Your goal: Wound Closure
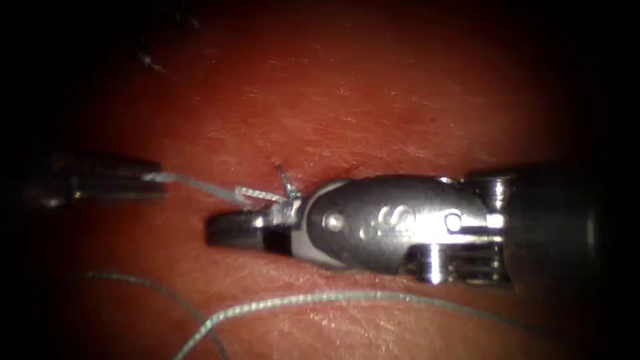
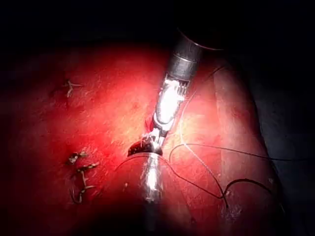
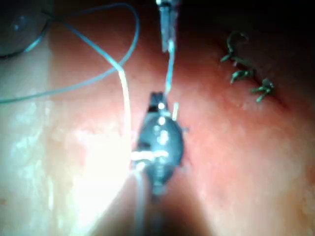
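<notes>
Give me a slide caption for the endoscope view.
Left tool holds the thread end taut from the knot; right tool lies at the knot on the tissue.

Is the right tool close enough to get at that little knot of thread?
Probably yes: the right tool lies right beside the knot on the tissue, nothing between them; the left tool holds the thread taut.
</notes>
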You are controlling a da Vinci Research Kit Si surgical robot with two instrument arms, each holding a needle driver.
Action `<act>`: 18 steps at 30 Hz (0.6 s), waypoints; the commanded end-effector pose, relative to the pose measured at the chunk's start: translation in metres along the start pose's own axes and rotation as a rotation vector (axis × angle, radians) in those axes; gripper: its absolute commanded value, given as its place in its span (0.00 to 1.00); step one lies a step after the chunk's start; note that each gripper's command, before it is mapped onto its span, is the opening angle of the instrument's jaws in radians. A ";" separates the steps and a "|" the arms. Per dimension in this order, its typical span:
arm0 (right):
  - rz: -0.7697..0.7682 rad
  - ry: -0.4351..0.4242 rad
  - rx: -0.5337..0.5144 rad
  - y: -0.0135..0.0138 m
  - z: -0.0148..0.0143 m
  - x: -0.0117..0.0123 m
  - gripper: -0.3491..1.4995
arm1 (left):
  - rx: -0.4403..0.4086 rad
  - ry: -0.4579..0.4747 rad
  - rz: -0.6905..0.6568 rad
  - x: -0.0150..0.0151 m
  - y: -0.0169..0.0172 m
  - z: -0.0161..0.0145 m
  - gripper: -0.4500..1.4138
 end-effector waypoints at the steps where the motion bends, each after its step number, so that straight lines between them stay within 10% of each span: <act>1: -0.001 0.003 0.007 -0.0003 0.0008 -0.0003 0.00 | 0.013 0.004 -0.005 -0.0002 -0.0004 0.0002 0.00; 15: 0.019 0.051 0.011 -0.0003 0.0007 0.0000 0.05 | 0.125 0.042 0.029 0.0011 -0.0063 -0.0024 0.00; 18: 0.070 0.088 -0.075 0.0002 0.0001 0.0006 0.95 | 0.114 0.049 0.035 0.0011 -0.0065 -0.0002 0.00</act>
